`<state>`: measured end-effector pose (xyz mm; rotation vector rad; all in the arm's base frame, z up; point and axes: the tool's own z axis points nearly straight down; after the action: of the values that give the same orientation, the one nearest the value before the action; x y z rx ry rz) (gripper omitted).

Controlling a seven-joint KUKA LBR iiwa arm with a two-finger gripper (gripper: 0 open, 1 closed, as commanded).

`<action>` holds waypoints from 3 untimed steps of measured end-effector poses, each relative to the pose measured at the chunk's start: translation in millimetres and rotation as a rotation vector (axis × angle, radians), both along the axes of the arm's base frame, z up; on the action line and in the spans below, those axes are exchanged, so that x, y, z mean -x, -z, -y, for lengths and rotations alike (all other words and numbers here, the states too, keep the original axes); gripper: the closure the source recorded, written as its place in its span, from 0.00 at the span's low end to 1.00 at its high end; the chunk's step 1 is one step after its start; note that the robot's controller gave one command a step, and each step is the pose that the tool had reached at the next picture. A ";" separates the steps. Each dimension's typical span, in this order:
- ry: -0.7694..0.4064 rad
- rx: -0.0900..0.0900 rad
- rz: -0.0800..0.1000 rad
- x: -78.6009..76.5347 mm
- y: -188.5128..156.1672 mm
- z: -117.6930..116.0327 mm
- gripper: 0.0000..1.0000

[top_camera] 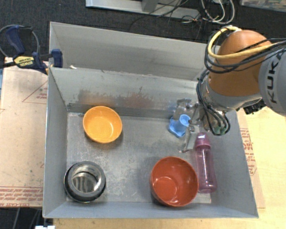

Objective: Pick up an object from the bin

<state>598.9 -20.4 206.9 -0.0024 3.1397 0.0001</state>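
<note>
My gripper (188, 127) hangs under the orange wrist cover at the bin's back right. A small light-blue plastic piece (177, 125) sits right against its left side, close to the back wall. A pink plastic bottle (204, 165) lies lengthwise just below the gripper along the right wall, its cap end nearest the gripper. A red bowl (173, 182) rests beside the bottle at the front right.
An orange bowl (102, 124) sits at the back left of the floor. A steel bowl (84, 181) stands in the front left corner. Bare floor stretches between these two bowls and the red one. The arm and its cables overhang the right rim.
</note>
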 end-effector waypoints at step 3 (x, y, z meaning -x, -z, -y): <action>-0.045 0.000 0.002 -2.3 23.7 -0.9 0.00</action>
<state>601.1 -19.5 183.2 -0.0735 3.1364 0.0002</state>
